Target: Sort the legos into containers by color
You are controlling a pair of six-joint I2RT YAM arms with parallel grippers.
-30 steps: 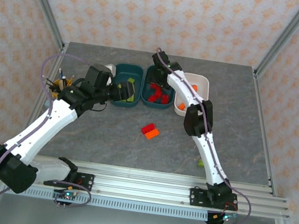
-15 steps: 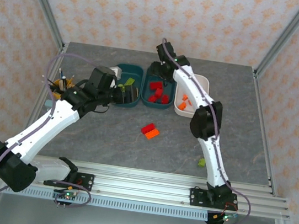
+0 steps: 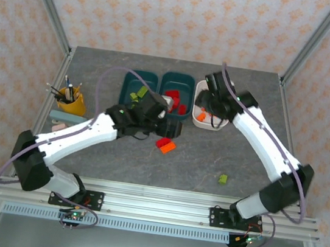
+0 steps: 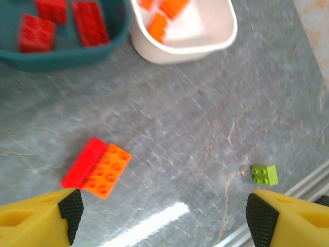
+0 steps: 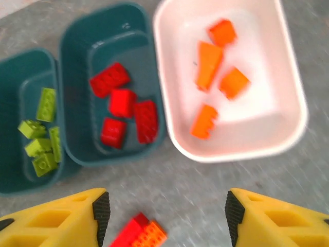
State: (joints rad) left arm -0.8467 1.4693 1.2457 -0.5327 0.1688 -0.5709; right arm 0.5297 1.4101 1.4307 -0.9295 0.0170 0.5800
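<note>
Left tool (image 4: 164,208) gapes empty above red-orange legos (image 4: 97,167); right tool (image 5: 167,206), spread, faces trays (image 5: 139,56).

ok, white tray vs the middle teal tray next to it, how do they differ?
Colour: the white tray is white, the middle teal tray is dark teal. Contents: the white tray holds four orange bricks, the middle teal tray holds four red bricks. Shared: the same shallow rounded-rectangle shape, set side by side.

No letters, numbers, brands or signs can be read. The legos (image 4: 107,171) show only bare studs, the trays (image 5: 236,154) are plain plastic, and the wallpaper (image 3: 168,13) carries a repeating ornament without writing.
</note>
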